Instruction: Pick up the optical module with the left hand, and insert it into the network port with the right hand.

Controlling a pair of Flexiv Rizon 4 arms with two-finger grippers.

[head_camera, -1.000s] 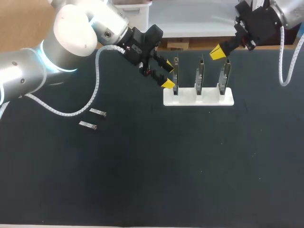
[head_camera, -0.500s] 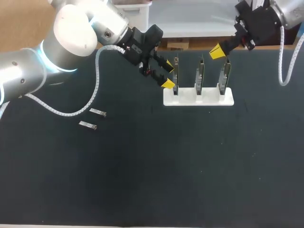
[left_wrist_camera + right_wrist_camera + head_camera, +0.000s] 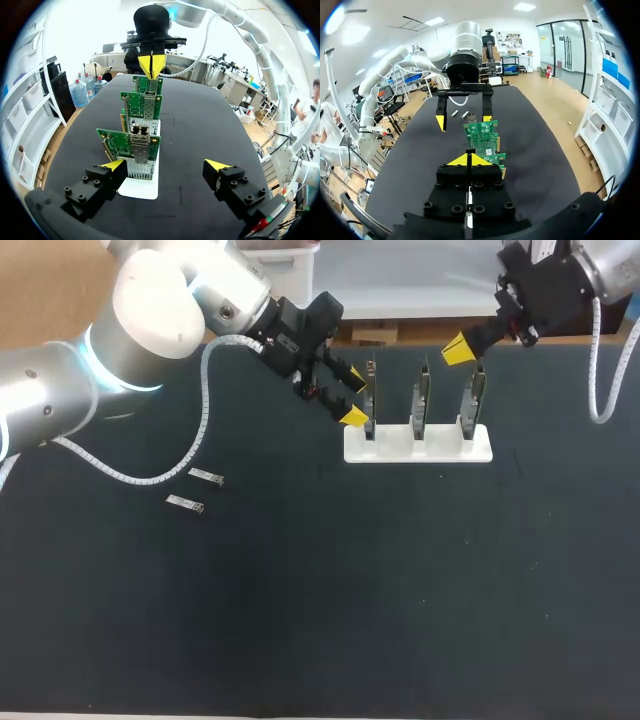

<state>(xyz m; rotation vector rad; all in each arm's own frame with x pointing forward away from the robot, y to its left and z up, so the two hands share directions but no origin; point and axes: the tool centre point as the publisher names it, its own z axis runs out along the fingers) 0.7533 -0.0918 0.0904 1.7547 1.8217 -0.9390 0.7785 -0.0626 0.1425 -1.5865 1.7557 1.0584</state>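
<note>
surface: black table | finish: matte, speckled | light: even

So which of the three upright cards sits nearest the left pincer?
The left-end card in the rack, right beside the open left pincer; the middle card and right-end card stand farther off.

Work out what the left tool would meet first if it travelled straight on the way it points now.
Most likely the nearest network card, the first of those standing in the white stand. It sits just ahead of the open left tool, slightly off its centre line. Depth is hard to judge, so this is an estimate.
</note>
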